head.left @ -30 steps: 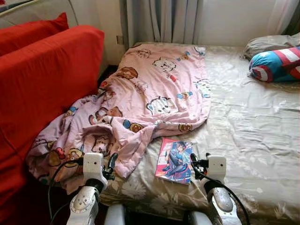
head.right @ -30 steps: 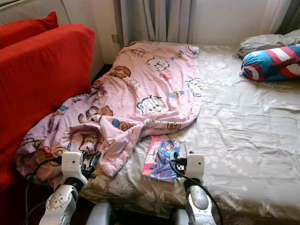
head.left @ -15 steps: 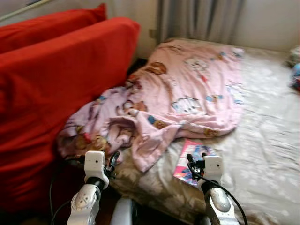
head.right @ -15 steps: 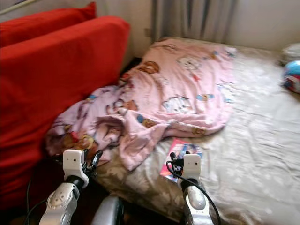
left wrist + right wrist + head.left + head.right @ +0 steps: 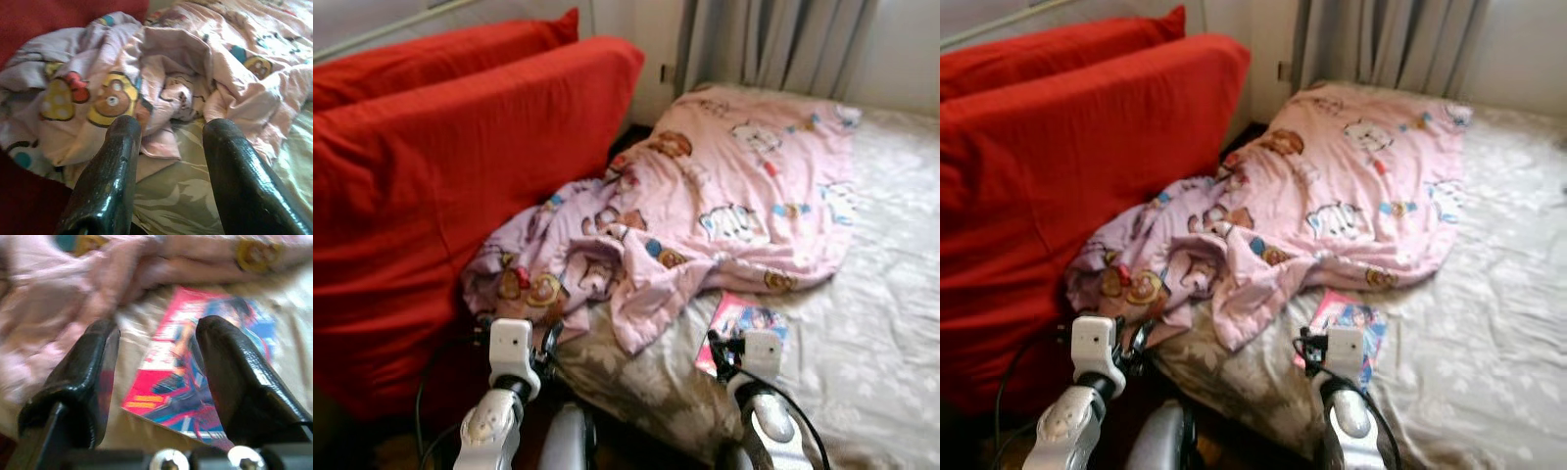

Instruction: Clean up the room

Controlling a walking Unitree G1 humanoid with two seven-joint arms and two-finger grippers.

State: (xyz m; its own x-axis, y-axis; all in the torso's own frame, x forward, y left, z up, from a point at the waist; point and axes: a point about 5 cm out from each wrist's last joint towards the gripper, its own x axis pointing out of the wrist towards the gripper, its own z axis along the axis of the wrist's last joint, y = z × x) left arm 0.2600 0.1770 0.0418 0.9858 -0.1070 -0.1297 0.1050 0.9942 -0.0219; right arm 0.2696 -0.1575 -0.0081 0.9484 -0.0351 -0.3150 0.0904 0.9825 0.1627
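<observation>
A rumpled pink cartoon-print blanket (image 5: 724, 211) lies across the left half of the bed, its bunched end (image 5: 112, 93) spilling over the near corner. A colourful comic book (image 5: 744, 323) lies flat on the sheet just past the blanket's edge. My left gripper (image 5: 168, 132) is open, held low at the bed's near corner, fingers pointing at the bunched blanket. My right gripper (image 5: 156, 352) is open too, hovering just short of the comic book (image 5: 195, 377), nothing between its fingers.
A red sofa (image 5: 440, 176) with a red cushion stands tight against the bed's left side. The grey floral bed sheet (image 5: 891, 294) stretches to the right. Grey curtains (image 5: 783, 39) hang behind the bed's head.
The whole view has swung left: the sofa takes up more of the picture and the pillows at the right have gone out of frame. Both grippers stay open but have shifted slightly.
</observation>
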